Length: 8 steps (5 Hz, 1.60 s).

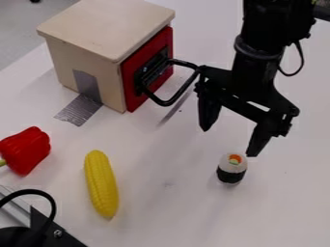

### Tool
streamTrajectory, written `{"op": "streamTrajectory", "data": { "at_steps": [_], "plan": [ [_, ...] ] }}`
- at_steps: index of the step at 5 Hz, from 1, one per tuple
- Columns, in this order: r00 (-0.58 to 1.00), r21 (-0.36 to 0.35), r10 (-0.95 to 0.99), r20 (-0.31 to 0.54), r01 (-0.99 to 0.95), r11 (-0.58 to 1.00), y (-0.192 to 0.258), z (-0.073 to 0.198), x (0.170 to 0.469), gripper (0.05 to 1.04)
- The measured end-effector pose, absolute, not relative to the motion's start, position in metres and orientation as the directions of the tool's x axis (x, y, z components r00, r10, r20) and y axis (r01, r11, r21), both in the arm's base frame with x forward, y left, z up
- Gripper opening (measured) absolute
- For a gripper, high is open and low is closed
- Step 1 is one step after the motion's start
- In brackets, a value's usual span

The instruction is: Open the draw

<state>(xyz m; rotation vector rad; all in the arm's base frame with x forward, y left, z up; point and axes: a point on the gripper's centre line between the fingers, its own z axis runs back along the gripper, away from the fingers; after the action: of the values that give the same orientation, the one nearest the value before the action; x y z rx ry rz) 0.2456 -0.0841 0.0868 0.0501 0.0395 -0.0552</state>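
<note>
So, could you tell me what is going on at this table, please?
A black robot gripper hangs open beside a small wooden box, with nothing between its fingers. The job is to open the box's drawer, whose red front looks closed for now. Its black handle sticks out toward the gripper, though I can't tell whether they touch. A sushi roll, a yellow corn cob and a red bell pepper lie untouched nearby.
</note>
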Motion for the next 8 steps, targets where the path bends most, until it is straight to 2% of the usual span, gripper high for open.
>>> {"op": "streamTrajectory", "data": {
  "at_steps": [1, 2, 3, 4, 6, 7, 8],
  "plan": [
    [0.997, 0.053, -0.052, -0.064, 0.056, 0.997, -0.083, 0.081, 0.243, 0.999],
    [0.998, 0.03, -0.015, -0.065, 0.017, 0.999, -0.066, 0.08, 0.249, 0.999],
    [0.997, 0.038, 0.023, -0.069, -0.021, 0.999, -0.037, 0.074, 0.26, 0.999],
    [1.0, 0.054, 0.018, -0.026, -0.017, 0.998, -0.009, 0.069, 0.277, 0.999],
    [0.994, 0.095, -0.088, 0.06, 0.082, 0.992, 0.006, 0.049, 0.317, 0.999],
    [0.993, 0.104, -0.107, 0.055, 0.101, 0.989, 0.009, 0.037, 0.335, 0.999],
    [0.994, 0.108, -0.111, 0.012, 0.109, 0.988, 0.018, 0.019, 0.344, 0.999]
  ]
}}
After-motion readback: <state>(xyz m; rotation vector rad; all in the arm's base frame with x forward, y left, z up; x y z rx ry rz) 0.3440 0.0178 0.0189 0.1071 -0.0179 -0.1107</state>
